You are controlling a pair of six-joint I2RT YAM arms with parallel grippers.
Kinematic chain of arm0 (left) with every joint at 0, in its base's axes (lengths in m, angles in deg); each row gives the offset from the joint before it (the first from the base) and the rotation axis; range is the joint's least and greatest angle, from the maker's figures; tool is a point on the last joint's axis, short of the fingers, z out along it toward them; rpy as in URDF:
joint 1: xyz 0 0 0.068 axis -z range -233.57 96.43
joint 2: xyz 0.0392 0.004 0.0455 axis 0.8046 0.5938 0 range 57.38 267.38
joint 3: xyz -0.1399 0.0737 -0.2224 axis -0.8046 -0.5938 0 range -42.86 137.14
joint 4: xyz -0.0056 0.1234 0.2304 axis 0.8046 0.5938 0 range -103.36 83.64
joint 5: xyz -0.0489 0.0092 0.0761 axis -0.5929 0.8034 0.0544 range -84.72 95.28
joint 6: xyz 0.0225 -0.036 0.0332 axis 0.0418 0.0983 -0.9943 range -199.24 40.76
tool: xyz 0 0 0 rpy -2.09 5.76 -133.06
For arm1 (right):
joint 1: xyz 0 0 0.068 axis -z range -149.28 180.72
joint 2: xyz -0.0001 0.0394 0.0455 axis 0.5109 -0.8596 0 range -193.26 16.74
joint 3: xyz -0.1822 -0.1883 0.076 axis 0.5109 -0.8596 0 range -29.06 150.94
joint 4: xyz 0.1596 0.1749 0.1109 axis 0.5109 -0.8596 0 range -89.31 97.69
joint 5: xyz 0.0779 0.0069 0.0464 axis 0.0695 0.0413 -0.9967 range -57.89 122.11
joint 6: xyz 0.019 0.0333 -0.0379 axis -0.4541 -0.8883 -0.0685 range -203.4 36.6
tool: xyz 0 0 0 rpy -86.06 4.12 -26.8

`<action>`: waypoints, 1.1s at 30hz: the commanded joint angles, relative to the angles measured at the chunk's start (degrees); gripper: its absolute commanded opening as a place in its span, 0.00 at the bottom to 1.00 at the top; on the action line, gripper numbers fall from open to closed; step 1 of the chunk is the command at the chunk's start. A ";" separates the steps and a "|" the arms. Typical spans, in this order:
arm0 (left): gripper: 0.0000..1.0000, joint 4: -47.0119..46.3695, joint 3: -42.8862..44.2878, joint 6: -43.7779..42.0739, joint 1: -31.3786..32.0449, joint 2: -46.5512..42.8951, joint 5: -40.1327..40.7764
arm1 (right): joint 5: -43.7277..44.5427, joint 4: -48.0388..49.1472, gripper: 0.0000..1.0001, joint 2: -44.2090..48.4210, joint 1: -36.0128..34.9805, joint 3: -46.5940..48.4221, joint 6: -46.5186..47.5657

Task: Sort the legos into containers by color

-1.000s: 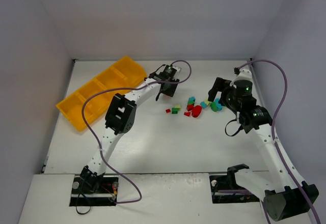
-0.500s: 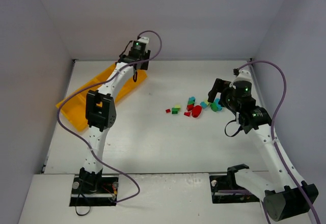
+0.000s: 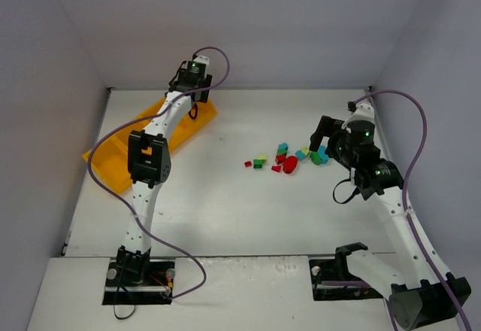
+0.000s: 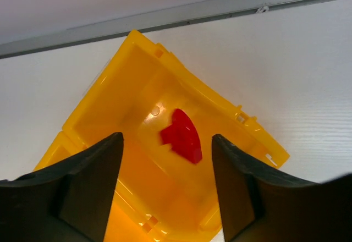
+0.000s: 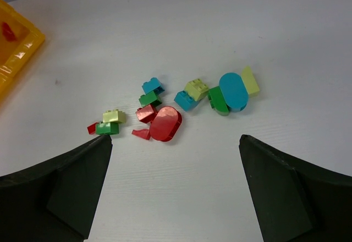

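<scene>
The containers are one long yellow-orange tray (image 3: 109, 162) at the far left. My left gripper (image 3: 193, 107) hangs over its far end compartment (image 4: 99, 88). That gripper (image 4: 166, 138) is open, and a red rounded lego (image 4: 181, 135) is falling into the compartment below it. The other legos (image 3: 285, 158) lie in a cluster mid-table. Among them are a red oval (image 5: 165, 124), a blue oval (image 5: 234, 91), a green brick (image 5: 107, 127) and a yellow-green brick (image 5: 196, 89). My right gripper (image 5: 175, 140) is open above the cluster's right end, holding nothing.
White walls close the table at the back and both sides. The left arm lies across much of the tray in the top view. In the right wrist view, the tray's corner (image 5: 16, 49) shows at the far left.
The left arm swung from beside the lego cluster to the tray's far end. Its jaws widened and the red piece is now falling into the compartment. The right arm barely moved.
</scene>
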 commanded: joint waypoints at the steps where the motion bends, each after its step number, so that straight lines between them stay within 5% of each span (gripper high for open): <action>1: 0.60 -3.06 3.45 -1.52 -0.78 -1.81 1.67 | 1.98 2.74 0.97 0.69 0.21 0.22 0.66; 10: 0.68 0.18 2.31 1.20 -0.52 -5.40 -3.15 | 1.89 2.74 0.98 0.60 0.21 0.22 0.83; 18: 0.61 0.10 -18.91 3.32 3.78 -22.96 -20.21 | 2.16 2.74 0.97 0.86 0.29 0.04 1.45; 24: 0.59 0.80 -34.33 -4.93 11.68 -31.59 -30.24 | 1.10 2.74 0.93 1.56 0.29 -0.66 1.98; 33: 0.59 5.10 -38.13 -10.92 18.02 -27.31 -32.87 | -0.57 2.74 0.89 2.00 0.29 -0.57 2.33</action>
